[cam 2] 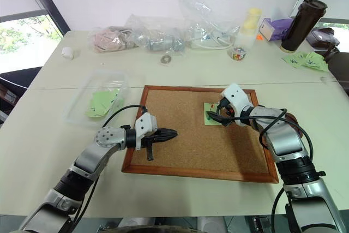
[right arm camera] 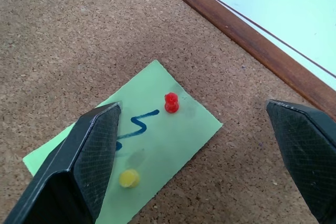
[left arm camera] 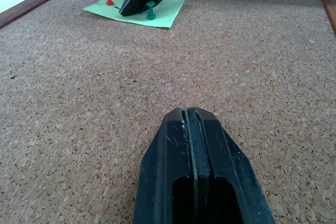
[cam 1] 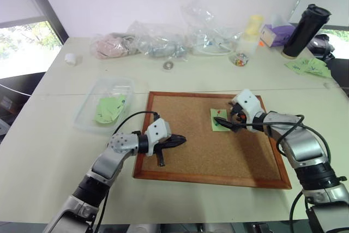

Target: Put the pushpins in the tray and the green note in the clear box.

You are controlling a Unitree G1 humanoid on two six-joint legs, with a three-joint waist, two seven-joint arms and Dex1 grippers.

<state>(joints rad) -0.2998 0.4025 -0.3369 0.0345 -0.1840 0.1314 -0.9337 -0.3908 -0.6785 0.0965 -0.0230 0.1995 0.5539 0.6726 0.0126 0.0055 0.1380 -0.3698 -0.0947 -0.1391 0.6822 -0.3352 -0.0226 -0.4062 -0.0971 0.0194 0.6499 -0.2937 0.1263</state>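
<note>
The right hand (right arm camera: 197, 145), wide open and empty, straddles the green note (right arm camera: 157, 129); it should centre on the red pushpin (right arm camera: 171, 102) and pull straight up. The left hand (left arm camera: 193, 124) is shut, empty.

The small light green rectangular paper note (right arm camera: 142, 150) carries a blue scribbled mark, and a red plastic-headed pushpin (right arm camera: 171, 102) and a yellow plastic-headed pushpin (right arm camera: 129, 178) stand on it. The large cork board (cam 1: 207, 145) is speckled tan inside a reddish-brown wooden frame. The bench (cam 1: 43, 156) is pale cream. The shallow transparent plastic box (cam 1: 103, 105) shows light green slips through its walls. Both tools, left (left arm camera: 190, 129) and right (right arm camera: 199, 145), have black fingers, the right ones with a fine cross-hatched texture. A tall dark tumbler (cam 1: 305, 31) is nearly black.
</note>
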